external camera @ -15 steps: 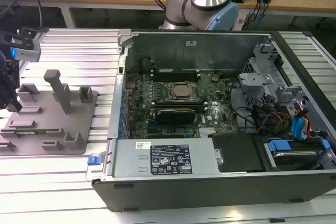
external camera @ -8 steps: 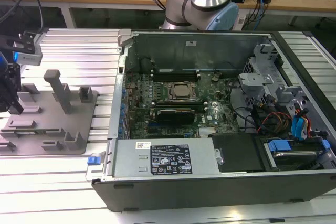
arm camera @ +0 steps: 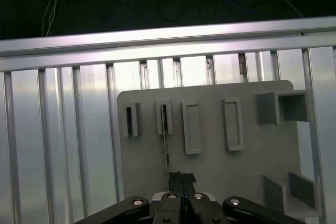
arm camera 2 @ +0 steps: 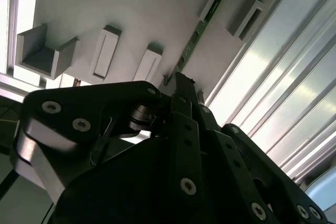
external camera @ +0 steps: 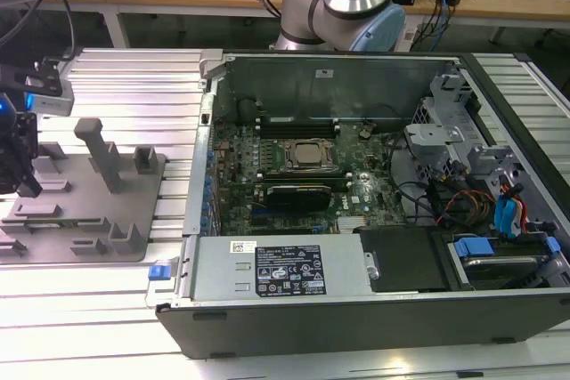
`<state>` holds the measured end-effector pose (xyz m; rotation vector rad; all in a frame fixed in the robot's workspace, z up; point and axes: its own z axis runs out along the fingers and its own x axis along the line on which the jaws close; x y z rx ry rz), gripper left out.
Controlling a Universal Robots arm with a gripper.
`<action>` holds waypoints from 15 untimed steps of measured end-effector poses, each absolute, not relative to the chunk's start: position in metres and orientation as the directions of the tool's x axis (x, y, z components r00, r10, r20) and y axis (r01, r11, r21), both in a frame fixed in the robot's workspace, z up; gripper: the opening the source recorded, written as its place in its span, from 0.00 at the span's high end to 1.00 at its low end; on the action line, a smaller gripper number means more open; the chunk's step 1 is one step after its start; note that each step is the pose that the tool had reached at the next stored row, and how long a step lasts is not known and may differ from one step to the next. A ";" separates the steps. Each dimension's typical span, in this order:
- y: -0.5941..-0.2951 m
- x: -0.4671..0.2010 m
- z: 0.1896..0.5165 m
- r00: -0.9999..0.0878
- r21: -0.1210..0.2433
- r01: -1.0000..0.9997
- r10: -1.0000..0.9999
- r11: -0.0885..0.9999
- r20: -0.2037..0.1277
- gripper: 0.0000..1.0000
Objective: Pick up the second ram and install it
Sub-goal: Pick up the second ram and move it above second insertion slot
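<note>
The gripper (arm camera: 182, 178), fingers drawn together, hangs at the near end of the second ram (arm camera: 166, 140), slotted edge-up in the grey fixture plate (arm camera: 226, 177); nothing is held.

Slim green circuit-board memory stick (arm camera 2: 203, 24): semi-gloss edge. Flat grey fixture plate (arm camera: 210, 182): matt, smooth plastic. Ribbed silver table (arm camera: 52, 140): bare metal, bright sheen. Black gripper (arm camera 2: 181, 83): matt, shiny screw heads. Dark-grey computer case (external camera: 356, 322): satin sheet metal.

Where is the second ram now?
In both wrist views the second ram stands on edge on the grey fixture plate, at the exterior view's left, one end in a slot block, the other at the gripper.
</note>
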<state>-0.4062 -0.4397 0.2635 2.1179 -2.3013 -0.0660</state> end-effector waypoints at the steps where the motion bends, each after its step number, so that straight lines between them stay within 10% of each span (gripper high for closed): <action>1: -0.440 -0.406 0.263 -0.083 0.040 -0.996 -0.996 0.082 -0.019 0.92; 15: -0.446 -0.407 0.245 -0.074 0.040 -0.997 -0.997 0.073 -0.019 0.92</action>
